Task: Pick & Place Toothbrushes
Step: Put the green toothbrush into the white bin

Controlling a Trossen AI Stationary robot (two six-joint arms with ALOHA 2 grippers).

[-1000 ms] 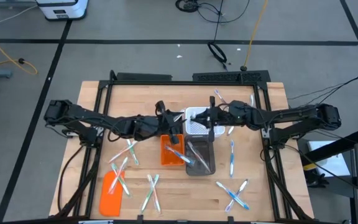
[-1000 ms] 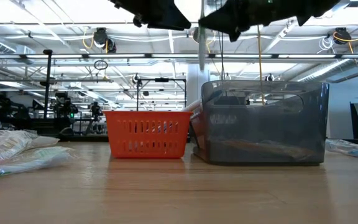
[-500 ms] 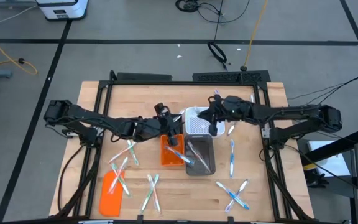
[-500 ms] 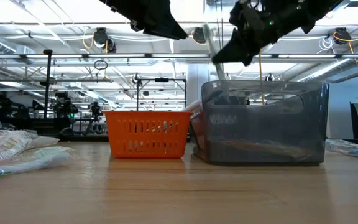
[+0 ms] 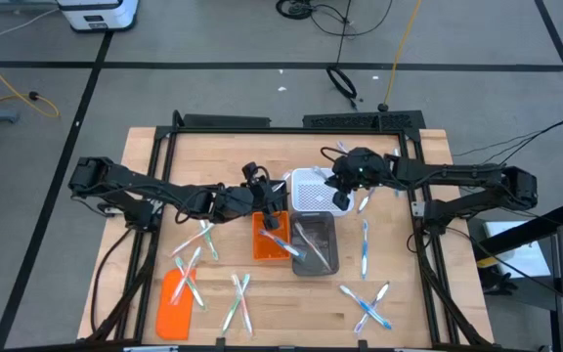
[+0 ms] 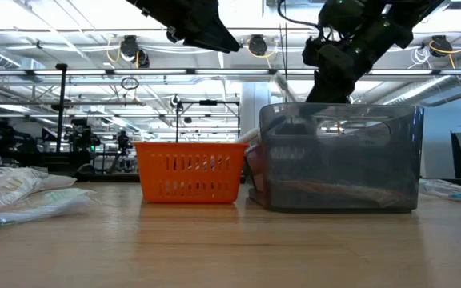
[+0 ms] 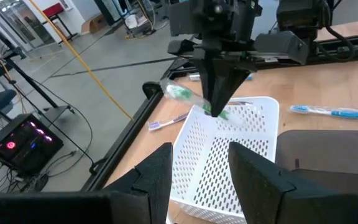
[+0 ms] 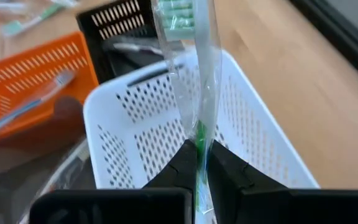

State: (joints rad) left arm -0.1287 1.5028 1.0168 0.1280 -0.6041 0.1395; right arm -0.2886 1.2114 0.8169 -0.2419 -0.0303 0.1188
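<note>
My right gripper [image 8: 199, 148] is shut on a clear-wrapped toothbrush [image 8: 194, 74] with green accents, just above the white basket [image 8: 241, 143]. From above, this gripper [image 5: 338, 196] stands at the white basket's [image 5: 306, 189] right side. My left gripper [image 7: 197, 171] is open with nothing between its fingers. It hovers over the orange basket [image 5: 260, 240] and faces the white basket. More toothbrushes [image 5: 195, 256] lie flat on the table, at the left, the near edge [image 5: 238, 303] and the right [image 5: 368, 308]. Some lie in the grey bin [image 5: 316, 244]. My right gripper pinches the toothbrush's handle [image 8: 199, 134] between its two fingers, through the clear wrapper. The fingers slant down from the table's right side. The brush sticks out past the fingertips, bristle head [image 8: 173, 12] farthest out, clear above the white basket.
The orange basket [image 6: 189, 172] and grey bin [image 6: 338, 156] stand side by side at the table's middle, the white basket behind them. A flat orange lid [image 5: 172, 303] lies near the left front. A purple toothbrush [image 7: 166, 121] lies beyond the white basket.
My right gripper has tipped its fingers downward and sunk toward the white basket, swinging slightly toward the table's right side. The toothbrush has gone along with it, from hanging upright to slanting over the basket.
</note>
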